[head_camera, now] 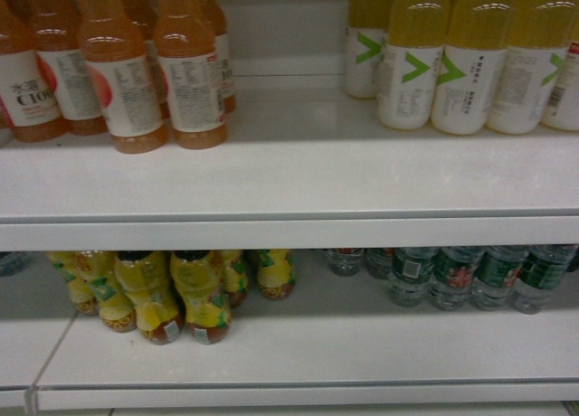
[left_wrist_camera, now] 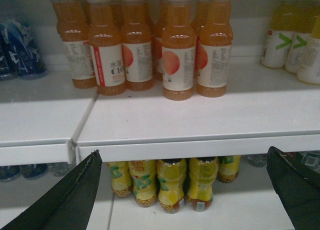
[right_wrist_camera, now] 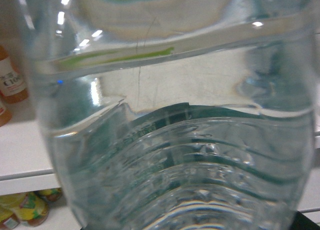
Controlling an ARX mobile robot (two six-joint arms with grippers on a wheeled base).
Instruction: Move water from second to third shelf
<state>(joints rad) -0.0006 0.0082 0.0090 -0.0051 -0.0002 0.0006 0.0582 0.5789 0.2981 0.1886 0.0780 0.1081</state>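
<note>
A clear ribbed water bottle (right_wrist_camera: pixel 180 140) with a green label fills the right wrist view, pressed close to the camera. My right gripper (right_wrist_camera: pixel 190 222) is shut on it, and only a dark finger corner (right_wrist_camera: pixel 311 223) shows. More water bottles (head_camera: pixel 457 276) stand at the right of the lower shelf (head_camera: pixel 308 353) in the head view. The upper shelf (head_camera: pixel 298 176) has bare white surface in its middle. My left gripper (left_wrist_camera: pixel 184 152) hangs open in front of the shelf edge, its dark fingers (left_wrist_camera: pixel 75 195) wide apart and holding nothing. Neither gripper shows in the head view.
Orange drink bottles (head_camera: pixel 136 72) stand at the upper shelf's left and yellow-green ones (head_camera: pixel 461 59) at its right. Yellow tea bottles (head_camera: pixel 172 294) crowd the lower shelf's left. Blue bottles (left_wrist_camera: pixel 17 47) stand further left in the left wrist view.
</note>
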